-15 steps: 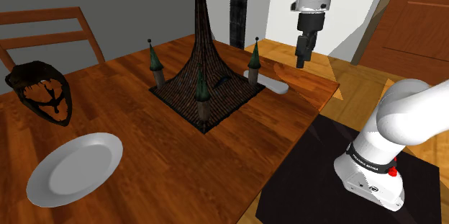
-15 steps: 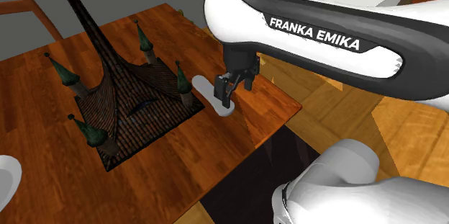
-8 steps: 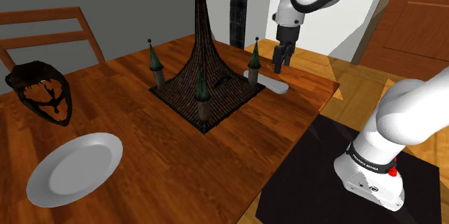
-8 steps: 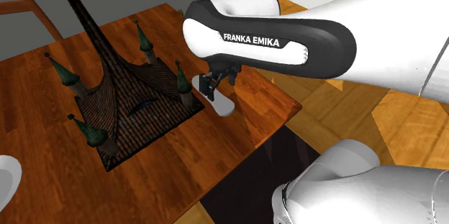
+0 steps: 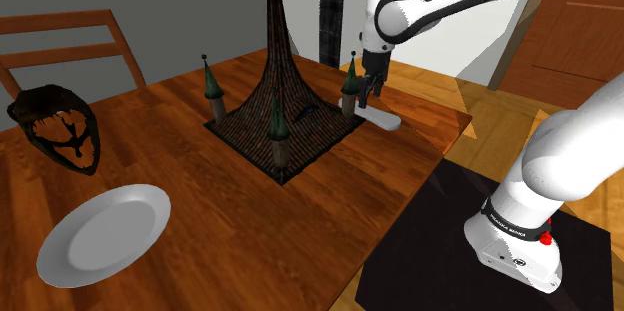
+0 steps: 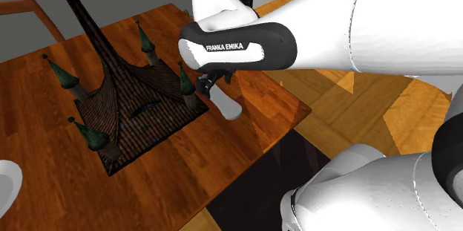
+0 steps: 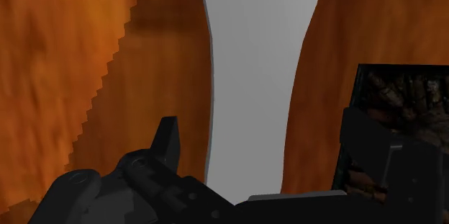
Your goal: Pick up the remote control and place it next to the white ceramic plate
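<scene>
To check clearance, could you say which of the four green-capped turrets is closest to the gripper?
The turret at the dark base's right corner in the shoulder view, beside the grey remote; the gripper hangs by it.

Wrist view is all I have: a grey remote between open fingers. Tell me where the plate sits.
Observer: The plate lies at the shoulder view's lower left, far across the table from the remote.
Operator: Name what stands between them.
Observer: A dark tower model with a tall spire. The gripper hangs close beside one corner turret.
Operator: Report anything else near the plate.
Observer: A dark mask-like thing lies above the plate in the shoulder view, apart from it.
</scene>
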Robot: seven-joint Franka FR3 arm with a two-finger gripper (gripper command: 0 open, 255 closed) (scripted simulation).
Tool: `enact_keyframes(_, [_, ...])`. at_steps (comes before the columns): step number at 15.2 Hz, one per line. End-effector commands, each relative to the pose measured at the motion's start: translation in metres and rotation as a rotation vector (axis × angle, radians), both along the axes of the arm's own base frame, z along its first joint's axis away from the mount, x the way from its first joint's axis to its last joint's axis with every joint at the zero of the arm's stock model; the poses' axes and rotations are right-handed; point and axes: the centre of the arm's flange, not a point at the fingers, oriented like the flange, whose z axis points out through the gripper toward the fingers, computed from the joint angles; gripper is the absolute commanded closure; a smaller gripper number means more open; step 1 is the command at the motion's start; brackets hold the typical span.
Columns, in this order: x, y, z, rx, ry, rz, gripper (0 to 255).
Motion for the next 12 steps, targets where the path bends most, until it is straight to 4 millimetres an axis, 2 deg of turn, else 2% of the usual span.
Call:
enact_keyframes(1, [0.002,0.000,-0.010,-0.002,-0.004,-0.001,0])
enact_keyframes(6, [0.002,0.000,-0.034,-0.002,-0.004,-0.001,0])
enact_keyframes(12, [0.002,0.000,-0.034,-0.002,-0.004,-0.001,0])
